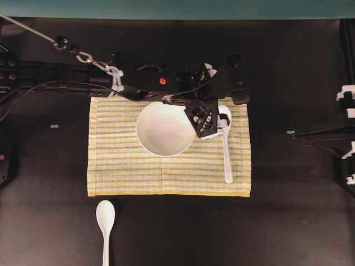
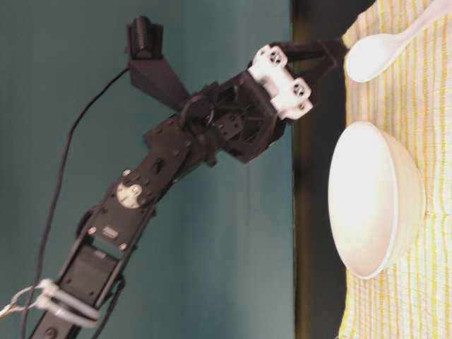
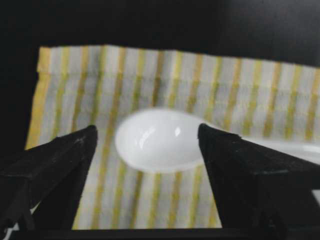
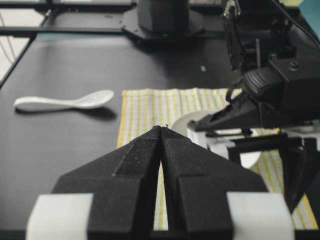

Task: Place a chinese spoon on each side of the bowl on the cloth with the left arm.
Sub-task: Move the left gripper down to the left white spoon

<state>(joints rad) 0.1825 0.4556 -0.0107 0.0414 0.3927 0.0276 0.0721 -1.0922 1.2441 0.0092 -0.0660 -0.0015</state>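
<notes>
The black lattice-framed left gripper (image 1: pixel 213 123) is standing with jaws spread wide, straddling but not gripping the glossy white ceramic spoon (image 3: pixel 160 141), which is lying on the yellow-striped woven cloth (image 1: pixel 122 166) just beside the round white bowl (image 1: pixel 165 128). A second white spoon (image 1: pixel 105 221) is waiting on the black table (image 1: pixel 288 221) off the cloth, presumably for the bowl's other side, while the right gripper (image 4: pixel 161 131) is resting pinched together, idle.

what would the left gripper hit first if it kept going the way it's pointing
Most likely the spoon on the cloth: the left gripper stands open with the spoon's bowl between its fingers. How much gap remains above the spoon is unclear.
</notes>
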